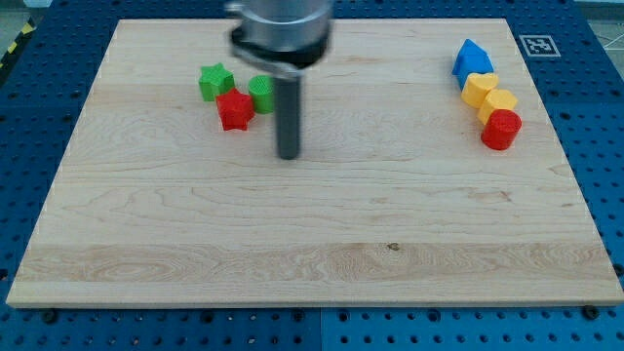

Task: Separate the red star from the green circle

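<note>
Single view, looking down on a pale wooden surface (312, 244) that sits on a blue perforated base (604, 175).

Arm: the end effector is a straight dark rod with no jaws, so there is nothing to be apart, together or clamped. It comes down from a blurred dark mount at the view's top. My tip (288, 156) rests on bare wood, just to the view's right of and slightly below the left cluster of blocks. It touches no block; a narrow strip of wood shows between the rod and the red star.

Left cluster, upper left of the surface:
- red star (235, 109), lowest of the three, lying between the other two and a little toward the view's bottom.
- green circle (260, 94), a short cylinder, up and to the view's right of the red star, touching it or very nearly; the rod's shaft stands just beside its right edge.
- green star (215, 82), up and to the view's left of the red star, also in contact or nearly so.

Right cluster, upper right, well apart from the tip, running diagonally in a chain:
- blue block (472, 60), top.
- yellow block (479, 89), next; shape unclear.
- yellow hexagon-like block (500, 102).
- red circle (501, 129), bottom of the chain.

A black-and-white marker tag (535, 45) sits at the upper right corner, off the wood.
</note>
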`<action>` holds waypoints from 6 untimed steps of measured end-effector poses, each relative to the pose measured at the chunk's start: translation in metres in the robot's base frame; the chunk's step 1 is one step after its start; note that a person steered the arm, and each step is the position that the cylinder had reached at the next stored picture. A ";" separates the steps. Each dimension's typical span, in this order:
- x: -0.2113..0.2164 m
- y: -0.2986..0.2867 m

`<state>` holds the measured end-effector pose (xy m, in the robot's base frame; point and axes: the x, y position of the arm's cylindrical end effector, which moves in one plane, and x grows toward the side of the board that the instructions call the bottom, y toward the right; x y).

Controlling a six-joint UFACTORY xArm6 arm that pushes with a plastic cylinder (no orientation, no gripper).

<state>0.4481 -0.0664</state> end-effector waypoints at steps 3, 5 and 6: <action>-0.067 -0.135; -0.079 -0.069; -0.085 -0.046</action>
<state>0.3630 -0.1124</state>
